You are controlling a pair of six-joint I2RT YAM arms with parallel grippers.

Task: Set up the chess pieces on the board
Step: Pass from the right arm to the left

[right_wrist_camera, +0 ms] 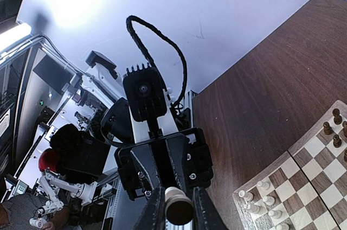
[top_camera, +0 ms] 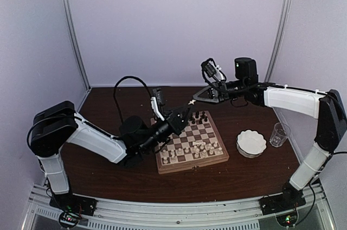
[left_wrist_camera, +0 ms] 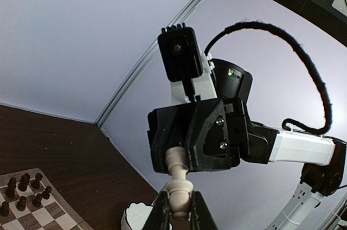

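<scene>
A cream-white chess piece (top_camera: pixel 191 101) hangs in the air above the board, gripped from both sides. My left gripper (left_wrist_camera: pixel 180 202) is shut on its upper end. My right gripper (right_wrist_camera: pixel 178 207) is shut on the same piece (right_wrist_camera: pixel 179 209), whose dark felt base faces the right wrist camera. In the top view the left gripper (top_camera: pixel 185 110) reaches up from the left and the right gripper (top_camera: pixel 197 97) comes in from the right. Dark pieces (top_camera: pixel 199 117) stand on the board's far rows and cream pieces (top_camera: pixel 190 151) on its near rows.
A white scalloped bowl (top_camera: pixel 251 143) sits on the brown table to the right of the board, with a clear plastic cup (top_camera: pixel 279 134) beyond it. White walls close off the back and sides.
</scene>
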